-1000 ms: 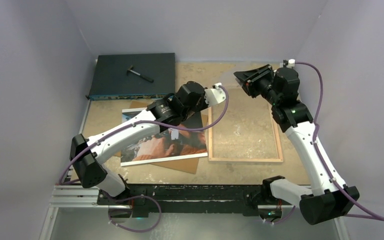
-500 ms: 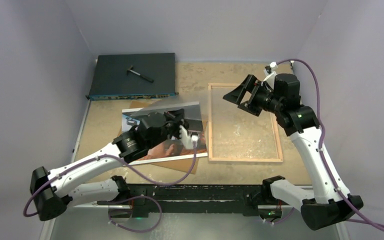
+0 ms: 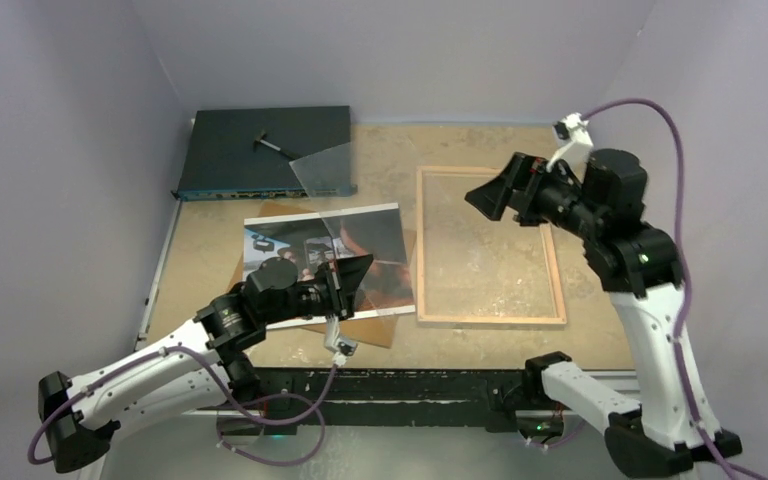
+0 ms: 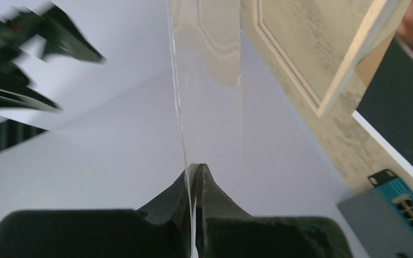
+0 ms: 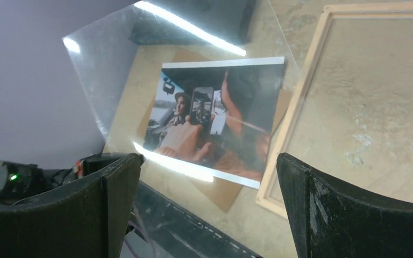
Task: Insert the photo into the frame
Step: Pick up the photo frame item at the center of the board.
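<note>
Above tan tabletop (image 3: pixel 385 160) — left pincer (image 4: pixel 196 171) tight on clear pane (image 4: pixel 209 97), right pincer (image 3: pixel 490 190) wide apart

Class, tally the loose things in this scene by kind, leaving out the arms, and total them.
Photo: 1
Frame: 1
Clear pane: 1
Brown board: 1
Blue box: 1
Small tool: 1
Total: 6

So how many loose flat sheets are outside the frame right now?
3. The clear pane is held up in the left gripper; the photo lies face up left of the frame; the brown backing board lies under the photo.
</note>
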Controlling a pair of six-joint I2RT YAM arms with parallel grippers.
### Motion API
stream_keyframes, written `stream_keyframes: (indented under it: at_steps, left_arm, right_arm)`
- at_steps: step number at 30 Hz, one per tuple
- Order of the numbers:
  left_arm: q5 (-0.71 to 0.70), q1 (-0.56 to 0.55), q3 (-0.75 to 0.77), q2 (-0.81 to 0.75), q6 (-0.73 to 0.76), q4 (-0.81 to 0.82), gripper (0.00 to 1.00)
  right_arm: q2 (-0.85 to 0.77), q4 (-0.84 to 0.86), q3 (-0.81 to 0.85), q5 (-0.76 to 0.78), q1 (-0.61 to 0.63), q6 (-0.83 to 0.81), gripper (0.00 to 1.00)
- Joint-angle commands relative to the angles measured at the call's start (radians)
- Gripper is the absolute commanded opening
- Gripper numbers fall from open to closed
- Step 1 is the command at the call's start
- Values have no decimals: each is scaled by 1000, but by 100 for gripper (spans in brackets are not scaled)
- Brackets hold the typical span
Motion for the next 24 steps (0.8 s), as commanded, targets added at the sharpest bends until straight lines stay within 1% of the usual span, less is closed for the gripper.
stream_keyframes:
  at_steps: [1,4,9,12,16,19,24]
  left_arm:
    - [192,-4,-22,-87,247,-52,0]
    - [231,-3,-25,-126,298,-103,0]
    - [248,-3,-35,-172,332,-140,0]
    - [251,-4,-39,-181,341,-140,0]
    - [242,-4,-40,-187,341,-148,0]
    - [236,-4,-41,-189,334,-144,0]
    - [233,-3,-50,-193,334,-140,0]
  right_arm:
    - [170,226,-113,-136,-1,-43,99]
    - [255,294,-139,-169,-2,-64,99]
    - [299,388,-222,-185,-28,-94,99]
    - [316,452,-306,-251,-70,-98,99]
    - [284,567,-452,-380,-135,-60,99]
    - [260,590,-527,-396,-156,-59,99]
    - [210,662,-656,-411,-197,5,99]
